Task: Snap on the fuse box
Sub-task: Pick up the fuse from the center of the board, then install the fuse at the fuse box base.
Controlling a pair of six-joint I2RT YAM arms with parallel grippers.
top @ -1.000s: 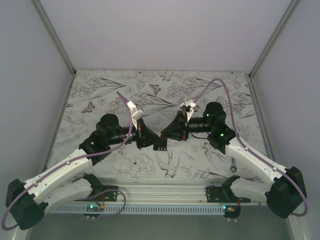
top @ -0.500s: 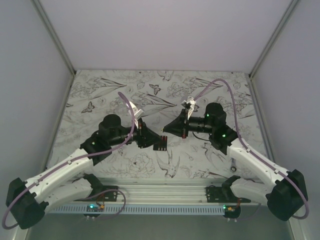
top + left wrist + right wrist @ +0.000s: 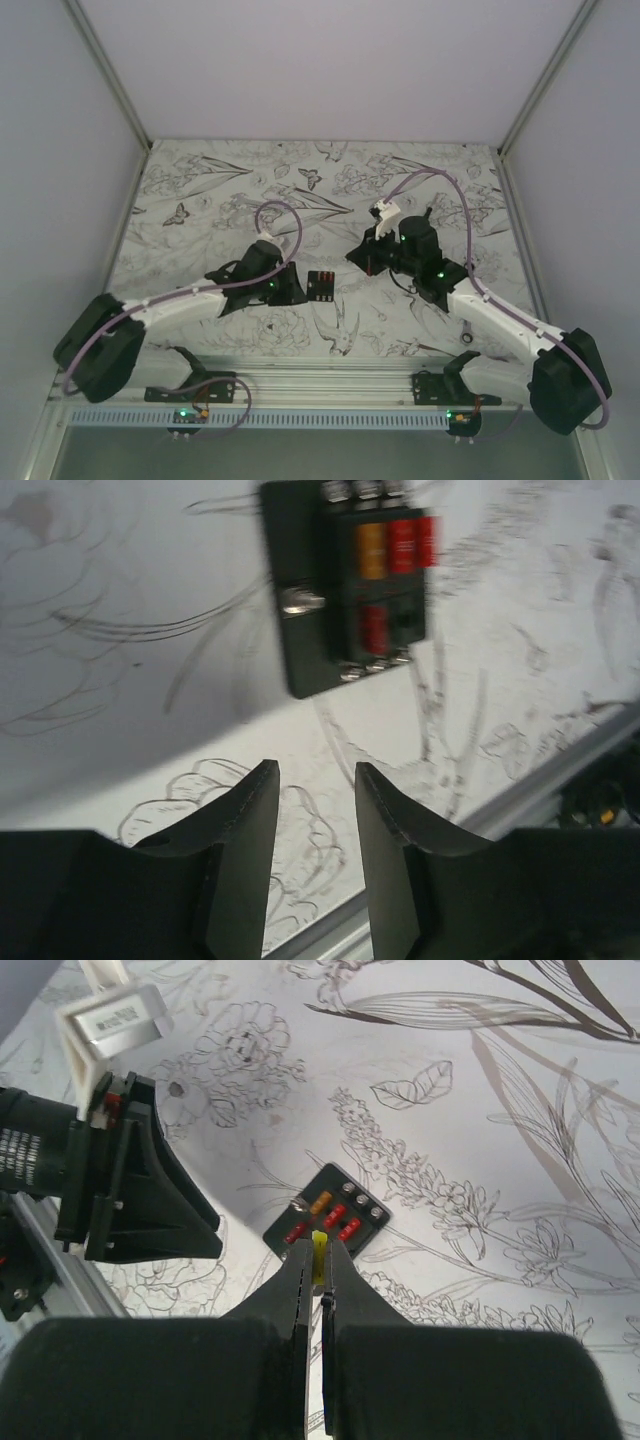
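Note:
The fuse box (image 3: 321, 284) is a small black square lying flat on the patterned table, with red and orange fuses in its face (image 3: 372, 575). My left gripper (image 3: 316, 770) is open and empty, a short way back from the box's near side; in the top view it (image 3: 297, 289) sits just left of the box. My right gripper (image 3: 318, 1244) hovers above the box (image 3: 345, 1205), shut on a tiny yellow fuse (image 3: 319, 1252) pinched between its tips. In the top view the right gripper (image 3: 354, 256) is up and right of the box.
The left arm's black gripper body (image 3: 140, 1195) with its white camera mount (image 3: 110, 1020) stands close to the box's left side. The metal rail (image 3: 330, 378) runs along the table's near edge. White enclosure walls (image 3: 60, 180) rise on both sides.
My left gripper has opened and dropped back to the left. The right gripper has shut and moved lower and to the right. The box still rests on the table.

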